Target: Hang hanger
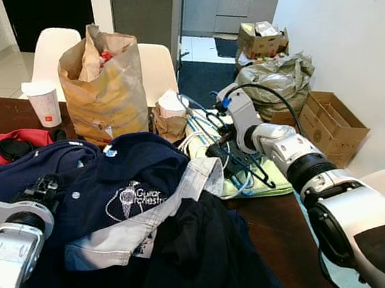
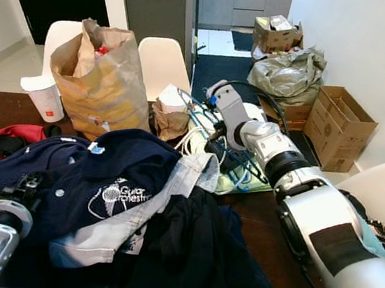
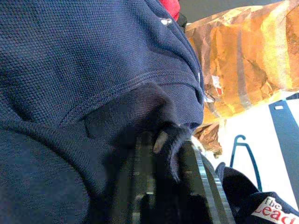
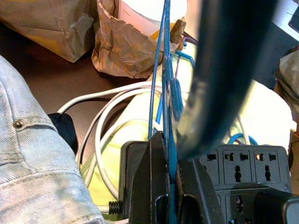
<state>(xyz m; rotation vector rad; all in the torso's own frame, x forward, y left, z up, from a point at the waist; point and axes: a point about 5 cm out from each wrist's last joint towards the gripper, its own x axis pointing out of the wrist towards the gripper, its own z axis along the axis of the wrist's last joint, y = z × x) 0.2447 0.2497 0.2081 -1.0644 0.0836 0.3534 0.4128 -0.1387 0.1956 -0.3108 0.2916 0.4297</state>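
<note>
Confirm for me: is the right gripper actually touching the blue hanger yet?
Touching. In the right wrist view the right gripper has both black fingers closed against the blue hanger, whose thin wire runs straight up out from between them.

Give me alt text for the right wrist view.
The right gripper is shut on a thin blue hanger, above a black power strip. Beyond lie white cables, a crumpled small paper bag and denim.
</note>
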